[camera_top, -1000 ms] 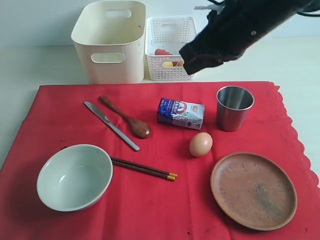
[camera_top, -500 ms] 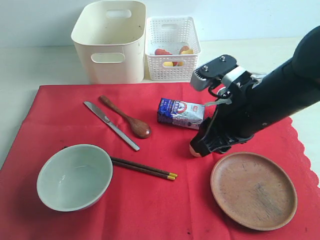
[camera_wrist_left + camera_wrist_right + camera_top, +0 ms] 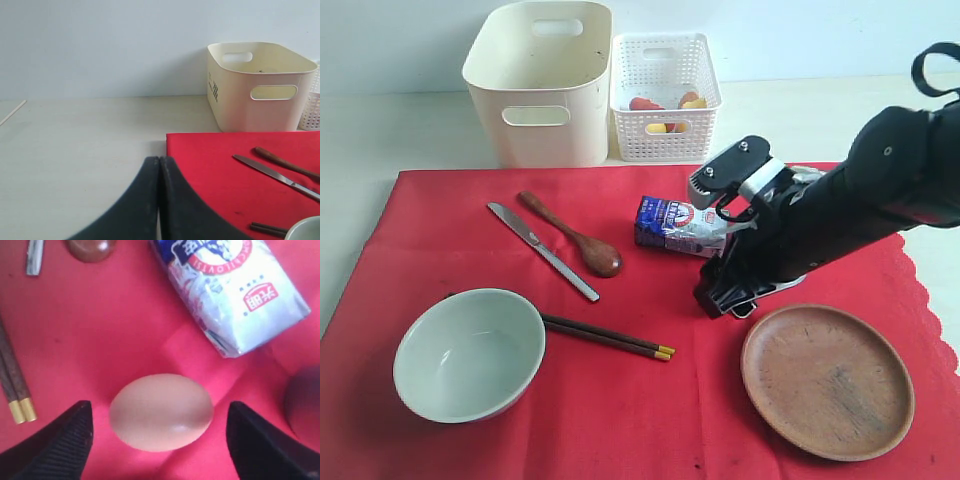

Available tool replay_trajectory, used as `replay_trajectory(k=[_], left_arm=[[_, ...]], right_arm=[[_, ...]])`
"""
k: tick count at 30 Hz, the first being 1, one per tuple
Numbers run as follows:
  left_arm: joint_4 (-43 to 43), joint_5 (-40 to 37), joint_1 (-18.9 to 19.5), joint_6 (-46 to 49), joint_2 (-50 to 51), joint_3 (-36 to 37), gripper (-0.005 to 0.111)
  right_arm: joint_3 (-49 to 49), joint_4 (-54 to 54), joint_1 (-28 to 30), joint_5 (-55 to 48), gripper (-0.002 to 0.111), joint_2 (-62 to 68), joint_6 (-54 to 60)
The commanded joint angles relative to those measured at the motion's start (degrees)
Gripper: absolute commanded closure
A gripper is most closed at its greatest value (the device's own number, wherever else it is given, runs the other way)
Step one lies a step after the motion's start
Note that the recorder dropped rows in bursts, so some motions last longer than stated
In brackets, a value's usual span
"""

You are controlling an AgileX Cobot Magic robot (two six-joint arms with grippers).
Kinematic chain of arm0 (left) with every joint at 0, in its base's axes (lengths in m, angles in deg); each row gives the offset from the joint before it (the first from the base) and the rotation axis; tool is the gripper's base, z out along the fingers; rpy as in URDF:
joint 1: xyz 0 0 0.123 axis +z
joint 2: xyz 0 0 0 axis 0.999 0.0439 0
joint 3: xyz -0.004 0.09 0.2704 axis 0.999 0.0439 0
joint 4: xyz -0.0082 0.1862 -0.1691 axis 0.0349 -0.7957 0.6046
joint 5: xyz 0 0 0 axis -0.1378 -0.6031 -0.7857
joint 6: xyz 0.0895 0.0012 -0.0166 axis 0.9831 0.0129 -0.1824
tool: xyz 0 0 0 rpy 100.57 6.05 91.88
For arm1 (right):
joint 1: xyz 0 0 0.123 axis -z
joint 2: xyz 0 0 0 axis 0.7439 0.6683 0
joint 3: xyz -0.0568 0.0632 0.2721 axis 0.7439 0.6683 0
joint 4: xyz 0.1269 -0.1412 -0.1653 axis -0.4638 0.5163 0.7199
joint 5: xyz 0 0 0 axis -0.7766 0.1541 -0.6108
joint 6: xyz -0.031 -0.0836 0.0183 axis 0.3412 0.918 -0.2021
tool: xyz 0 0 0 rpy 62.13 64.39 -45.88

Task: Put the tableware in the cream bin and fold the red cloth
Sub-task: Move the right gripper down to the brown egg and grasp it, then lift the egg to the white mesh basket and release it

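Right gripper (image 3: 728,300) spread wide, jaws either side of the egg (image 3: 161,411) on the cloth (image 3: 620,420), gaps both sides, nothing held. Left gripper (image 3: 159,167) closed tight, empty, near cloth edge. On cloth: one bowl (image 3: 468,352), one plate (image 3: 827,380), one knife (image 3: 542,250), one spoon (image 3: 570,235), one chopstick pair (image 3: 605,336), one carton (image 3: 680,226). Bin (image 3: 535,140) off cloth at far edge, just beside one basket (image 3: 665,140).
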Motion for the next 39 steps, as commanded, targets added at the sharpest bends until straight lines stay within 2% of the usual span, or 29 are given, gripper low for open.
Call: replay_trajectory(k=[1,5,17,25,35,39], left_arm=[[-0.1,0.1,0.1,-0.2,-0.4,-0.1,0.107],[-0.1,0.1,0.1,-0.2,-0.4,-0.1,0.107],[-0.1,0.1,0.1,-0.2,-0.4,-0.1,0.107],[-0.1,0.1,0.1,-0.2,-0.4,-0.1,0.107],[-0.1,0.1,0.1,-0.2,-0.4,-0.1,0.107],[-0.1,0.1,0.1,-0.2,-0.4,-0.1,0.107]], right_arm=[[0.0,0.2,-0.2,4.1,0.037,4.2,0.3],[-0.1,0.2,-0.2,4.5,0.043,6.1,0.3],[-0.1,-0.3,-0.2,4.4,0.087,6.1,0.3],[-0.1,-1.9,-0.2,1.5,0.108,2.4,0.3],[-0.1,-4.8,-0.2,-2.7,0.108,-2.2,0.3],[-0.1,-9.1,-0.2,-3.0,0.108,-3.0,1.8]])
